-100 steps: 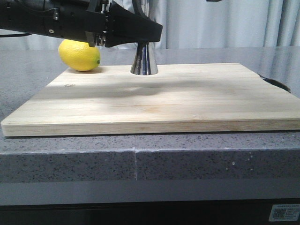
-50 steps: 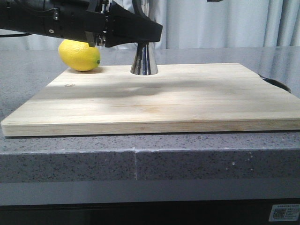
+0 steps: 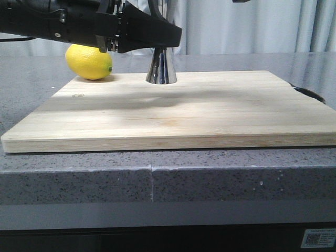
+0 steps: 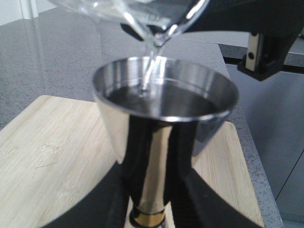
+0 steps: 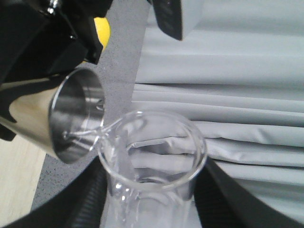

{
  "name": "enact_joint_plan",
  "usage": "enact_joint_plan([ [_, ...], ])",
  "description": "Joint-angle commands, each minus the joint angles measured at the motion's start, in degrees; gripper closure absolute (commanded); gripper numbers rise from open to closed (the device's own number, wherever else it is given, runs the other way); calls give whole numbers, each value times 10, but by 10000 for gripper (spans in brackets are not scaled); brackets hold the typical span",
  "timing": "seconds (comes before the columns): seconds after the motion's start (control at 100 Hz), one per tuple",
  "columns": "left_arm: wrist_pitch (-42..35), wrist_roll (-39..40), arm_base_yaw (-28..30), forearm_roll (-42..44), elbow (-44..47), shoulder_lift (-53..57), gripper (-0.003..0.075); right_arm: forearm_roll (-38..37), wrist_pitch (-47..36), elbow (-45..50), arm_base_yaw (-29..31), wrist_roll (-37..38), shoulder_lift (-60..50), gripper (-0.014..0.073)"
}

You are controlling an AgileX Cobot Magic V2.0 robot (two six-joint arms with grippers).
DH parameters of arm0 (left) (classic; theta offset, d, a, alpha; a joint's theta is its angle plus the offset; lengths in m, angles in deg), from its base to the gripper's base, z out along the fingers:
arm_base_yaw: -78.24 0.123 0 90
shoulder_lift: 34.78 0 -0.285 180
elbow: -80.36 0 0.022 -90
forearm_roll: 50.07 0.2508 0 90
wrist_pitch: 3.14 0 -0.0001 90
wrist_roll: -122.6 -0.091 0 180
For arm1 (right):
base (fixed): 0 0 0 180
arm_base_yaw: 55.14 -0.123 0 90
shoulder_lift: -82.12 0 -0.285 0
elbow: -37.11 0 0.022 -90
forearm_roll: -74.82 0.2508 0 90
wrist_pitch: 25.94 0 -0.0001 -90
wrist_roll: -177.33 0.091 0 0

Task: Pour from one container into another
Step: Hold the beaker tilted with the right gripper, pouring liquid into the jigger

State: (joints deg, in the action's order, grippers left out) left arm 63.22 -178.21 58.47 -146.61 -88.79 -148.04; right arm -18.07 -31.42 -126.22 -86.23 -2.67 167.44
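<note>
The steel jigger (image 4: 164, 97) is held upright above the wooden cutting board (image 3: 173, 113), and its lower cone (image 3: 161, 68) and part of its upper cup show in the front view. My left gripper (image 4: 149, 199) is shut on its narrow waist, just above the gold band (image 4: 149, 218). Clear liquid lies in its upper cup. The clear glass beaker (image 5: 152, 152) is tilted over that cup, its lip (image 4: 154, 35) sending a thin stream into it. My right gripper (image 5: 152, 204) is shut on the beaker's body. In the right wrist view the jigger (image 5: 71, 118) sits right at the beaker's lip.
A yellow lemon (image 3: 89, 62) lies on the board's back left corner, beside my left arm (image 3: 79, 23). A dark object (image 3: 310, 94) peeks out behind the board's right edge. Grey curtains (image 3: 252, 26) hang behind.
</note>
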Motion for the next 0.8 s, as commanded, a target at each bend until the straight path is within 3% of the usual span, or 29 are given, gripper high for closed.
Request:
enact_joint_plan([
  [0.0,52,4,-6,-40,-16,30,554,-6,4,-22,0,-4,-22,336],
  [0.79,52,4,-6,-40,-16,30,554,-33,11,-22,0,-4,-22,336],
])
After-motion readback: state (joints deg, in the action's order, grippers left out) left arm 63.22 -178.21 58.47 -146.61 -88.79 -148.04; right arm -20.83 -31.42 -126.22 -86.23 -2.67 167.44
